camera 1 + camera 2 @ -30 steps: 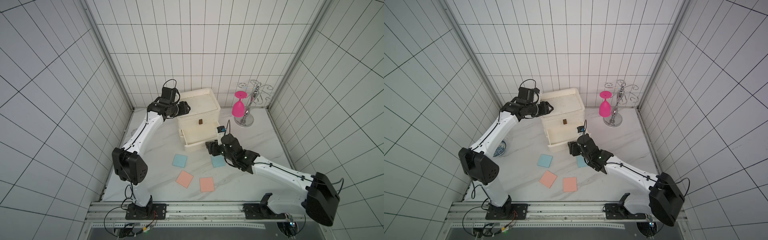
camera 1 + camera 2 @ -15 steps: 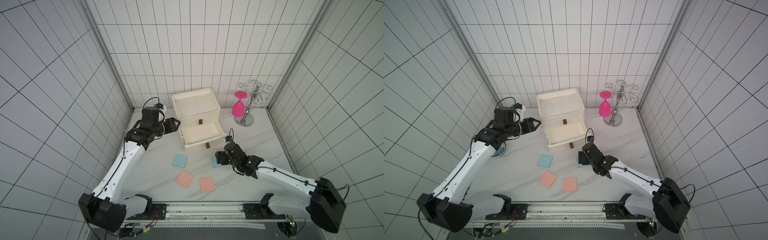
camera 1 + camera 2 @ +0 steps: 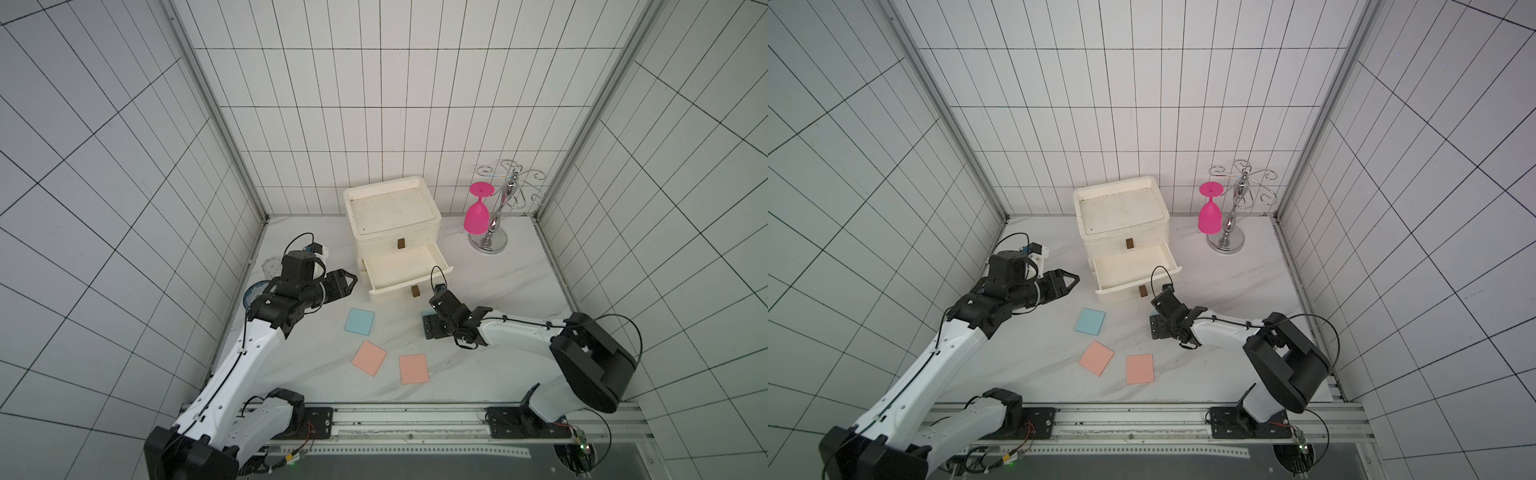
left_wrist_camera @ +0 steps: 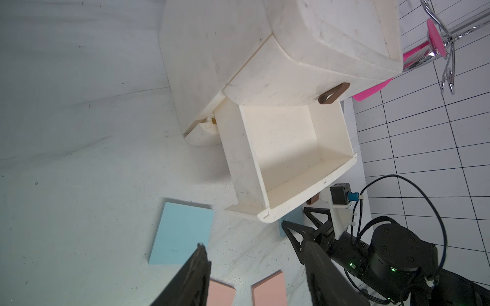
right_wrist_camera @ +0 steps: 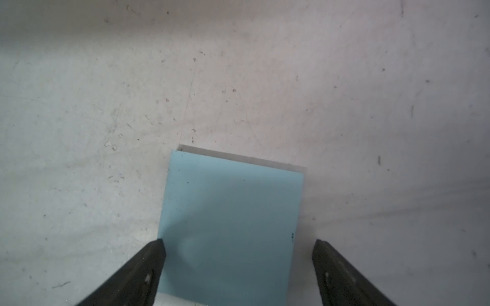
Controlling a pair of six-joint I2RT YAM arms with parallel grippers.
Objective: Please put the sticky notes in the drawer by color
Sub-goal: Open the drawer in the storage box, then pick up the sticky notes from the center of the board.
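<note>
The cream drawer chest (image 3: pixel 395 216) stands at the back, and its middle drawer (image 4: pixel 238 159) is pulled out and empty. One light blue sticky note (image 3: pixel 359 321) lies flat in front of it. A second blue note (image 5: pixel 230 225) lies on the table between the fingers of my open right gripper (image 5: pixel 238 241), which sits low over it (image 3: pixel 434 328). Two salmon pink notes (image 3: pixel 369 358) (image 3: pixel 413 368) lie nearer the front edge. My left gripper (image 3: pixel 352 284) hovers open and holding nothing, left of the open drawer.
A pink goblet (image 3: pixel 477 216) hangs upside down on a chrome rack (image 3: pixel 494 232) at the back right. A clear glass (image 3: pixel 272 268) and a blue-patterned plate (image 3: pixel 255 293) sit by the left wall, partly behind my left arm.
My left arm has pulled back from the chest toward the front left. My right gripper has moved from the drawer front down over the blue note and opened wider.
</note>
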